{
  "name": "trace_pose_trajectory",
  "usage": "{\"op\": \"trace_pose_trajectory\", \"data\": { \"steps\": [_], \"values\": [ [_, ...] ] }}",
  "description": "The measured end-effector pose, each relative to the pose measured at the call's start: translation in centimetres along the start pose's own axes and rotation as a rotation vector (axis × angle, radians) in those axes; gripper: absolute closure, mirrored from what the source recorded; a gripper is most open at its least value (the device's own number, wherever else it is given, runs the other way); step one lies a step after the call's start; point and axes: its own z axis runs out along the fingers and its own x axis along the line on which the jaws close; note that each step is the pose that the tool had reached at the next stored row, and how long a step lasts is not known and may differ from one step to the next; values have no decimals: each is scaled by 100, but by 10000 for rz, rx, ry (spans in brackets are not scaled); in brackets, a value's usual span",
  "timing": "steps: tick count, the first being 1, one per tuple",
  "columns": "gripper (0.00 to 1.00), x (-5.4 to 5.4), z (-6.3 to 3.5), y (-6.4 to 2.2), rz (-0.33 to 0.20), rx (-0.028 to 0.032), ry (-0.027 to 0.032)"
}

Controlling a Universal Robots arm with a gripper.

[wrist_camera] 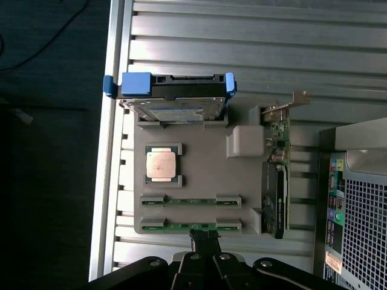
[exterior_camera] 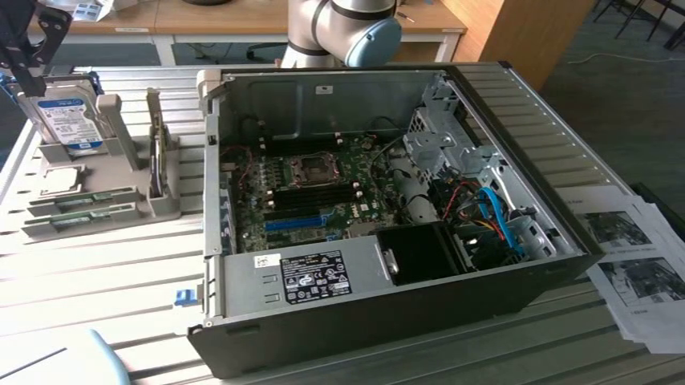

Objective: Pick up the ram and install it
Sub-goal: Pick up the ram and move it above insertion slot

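Two ram strips lie in the slots of a grey holder [wrist_camera: 199, 175], one thin green ram strip [wrist_camera: 190, 201] farther from my fingers and one ram strip [wrist_camera: 176, 227] just beyond them. In the exterior view the ram [exterior_camera: 80, 200] sits at the holder's front, at the exterior view's left. My gripper [wrist_camera: 202, 240] is shut with nothing between its fingers and hangs above the holder. In the exterior view the gripper [exterior_camera: 32, 76] is high over the hard drive end. The open computer case [exterior_camera: 514, 297] shows its motherboard [exterior_camera: 310, 188].
The holder also carries a silver hard drive [wrist_camera: 172, 96] with blue rails, a CPU [wrist_camera: 162, 164] and a graphics card [wrist_camera: 277, 181] standing on edge. Printed sheets [exterior_camera: 637, 257] lie at the exterior view's right of the case. The slatted table's edge [wrist_camera: 112, 151] runs close to the holder.
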Motion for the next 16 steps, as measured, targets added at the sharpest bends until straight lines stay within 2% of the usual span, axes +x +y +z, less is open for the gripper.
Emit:
{"op": "trace_pose_trajectory", "data": {
  "steps": [6, 16],
  "values": [
    [90, 0, 0, 0, -114, 6, 5],
    [90, 0, 0, 0, -884, 40, 39]
  ]
}}
